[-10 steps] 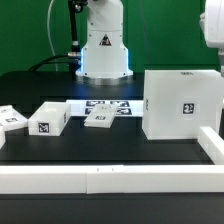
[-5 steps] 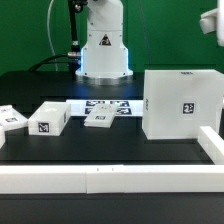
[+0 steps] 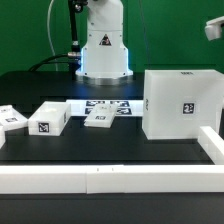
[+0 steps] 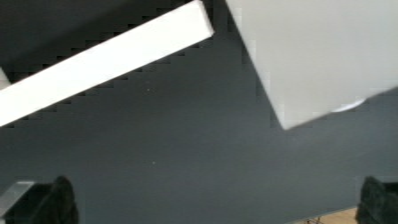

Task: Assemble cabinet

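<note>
A black-and-white square tag (image 3: 187, 109) marks the cabinet (image 3: 165, 100); my gripper (image 3: 212, 30) hangs released beside it, the cabinet outside my jaws.

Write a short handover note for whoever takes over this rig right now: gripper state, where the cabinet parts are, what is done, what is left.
Gripper: open, holding nothing, just past the exterior view's right edge, over bare table beside the cabinet.
Cabinet: upright on the table, exterior view's right, untouched.
Small blocks: three lying apart on the exterior view's left, one at the edge of the marker board.
Rail: along the table's near edge.
Done: nothing visibly joined.
Left: likely all of it, picking up the loose pieces and fitting them to the cabinet.
</note>
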Controlling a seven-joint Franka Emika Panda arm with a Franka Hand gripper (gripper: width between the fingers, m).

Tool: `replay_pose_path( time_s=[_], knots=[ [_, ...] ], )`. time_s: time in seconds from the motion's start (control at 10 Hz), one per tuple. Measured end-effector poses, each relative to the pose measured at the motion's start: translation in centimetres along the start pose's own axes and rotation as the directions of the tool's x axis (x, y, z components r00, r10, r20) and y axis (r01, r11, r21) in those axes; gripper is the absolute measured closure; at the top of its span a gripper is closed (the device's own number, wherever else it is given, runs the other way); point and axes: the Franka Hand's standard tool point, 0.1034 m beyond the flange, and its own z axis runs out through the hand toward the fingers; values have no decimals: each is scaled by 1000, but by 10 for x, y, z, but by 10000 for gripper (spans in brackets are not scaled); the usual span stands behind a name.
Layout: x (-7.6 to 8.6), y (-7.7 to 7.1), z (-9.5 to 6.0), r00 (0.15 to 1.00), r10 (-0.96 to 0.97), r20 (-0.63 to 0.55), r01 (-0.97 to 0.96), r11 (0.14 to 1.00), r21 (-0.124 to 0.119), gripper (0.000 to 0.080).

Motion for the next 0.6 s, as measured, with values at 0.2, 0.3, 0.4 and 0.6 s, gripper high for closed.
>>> replay_pose_path(
  time_s=[0.2, 0.3, 0.4, 0.6],
  knots=[
    [-1, -5, 3, 996, -86, 12, 86, 996, -23, 3],
    [-5, -11, 6, 988, -154, 29, 156, 987, -37, 3],
    [-6, -13, 6, 984, -176, 32, 177, 983, -44, 3],
    [-21, -2, -5, 987, -148, 59, 150, 988, -31, 3]
  ],
)
